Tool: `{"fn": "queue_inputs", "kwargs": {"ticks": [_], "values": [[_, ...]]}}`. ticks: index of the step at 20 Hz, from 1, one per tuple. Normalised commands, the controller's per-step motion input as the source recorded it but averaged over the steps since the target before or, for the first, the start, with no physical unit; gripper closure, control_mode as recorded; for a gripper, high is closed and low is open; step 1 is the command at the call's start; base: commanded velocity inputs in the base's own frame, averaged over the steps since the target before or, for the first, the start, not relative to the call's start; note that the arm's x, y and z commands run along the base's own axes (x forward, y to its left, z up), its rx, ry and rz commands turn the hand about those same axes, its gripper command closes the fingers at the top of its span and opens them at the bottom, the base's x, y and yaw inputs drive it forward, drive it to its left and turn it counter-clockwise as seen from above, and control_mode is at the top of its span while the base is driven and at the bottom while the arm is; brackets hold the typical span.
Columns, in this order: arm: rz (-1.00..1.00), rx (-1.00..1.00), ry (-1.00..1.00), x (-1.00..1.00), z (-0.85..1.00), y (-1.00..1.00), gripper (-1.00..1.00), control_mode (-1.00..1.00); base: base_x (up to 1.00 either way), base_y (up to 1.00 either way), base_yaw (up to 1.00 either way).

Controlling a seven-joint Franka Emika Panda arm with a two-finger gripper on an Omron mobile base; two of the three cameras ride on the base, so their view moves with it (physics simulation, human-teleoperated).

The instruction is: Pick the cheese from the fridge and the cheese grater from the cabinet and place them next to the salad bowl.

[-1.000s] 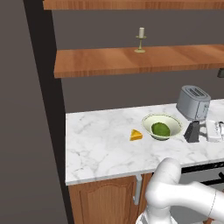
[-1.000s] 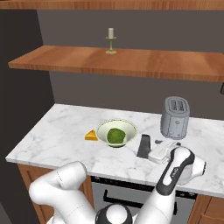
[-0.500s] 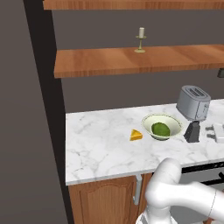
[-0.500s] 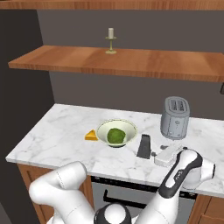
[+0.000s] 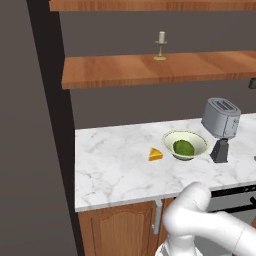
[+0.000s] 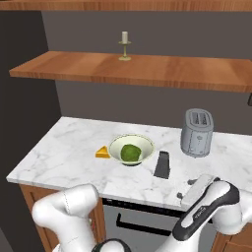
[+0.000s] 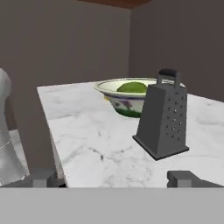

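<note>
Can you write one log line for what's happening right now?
pincer: open, empty | cheese grater: upright beside salad bowl | cheese: other side

The white marble surface [image 5: 115, 165] looks smooth and a little glossy, with grey veins. The dark grey box grater [image 7: 162, 117] looks like matt metal, with small punched holes on one face. The silver toaster [image 6: 197, 132] has a brushed metal look. The brown wooden wall shelves [image 5: 150, 70] show a fine grain. The cream-white round bowl [image 6: 131, 149] looks like glazed ceramic.
</note>
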Motion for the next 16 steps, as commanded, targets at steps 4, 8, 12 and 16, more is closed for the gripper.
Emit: {"fn": "queue_inputs", "kwargs": {"ticks": [4, 8, 12, 16], "values": [[0.04, -0.53, -0.05, -0.79, 0.22, 0.45, -1.0, -1.0, 0.0, 0.0, 0.0], [0.1, -0.54, -0.05, -0.66, 0.4, 0.88, -1.0, -1.0, 0.0, 0.0, 0.0], [0.03, -0.4, -0.04, -0.16, 0.54, 0.68, -1.0, -1.0, 0.0, 0.0, 0.0], [0.0, -0.46, 0.0, 0.0, 0.16, 0.58, -1.0, -1.0, 0.0, 0.0, 0.0]]}}
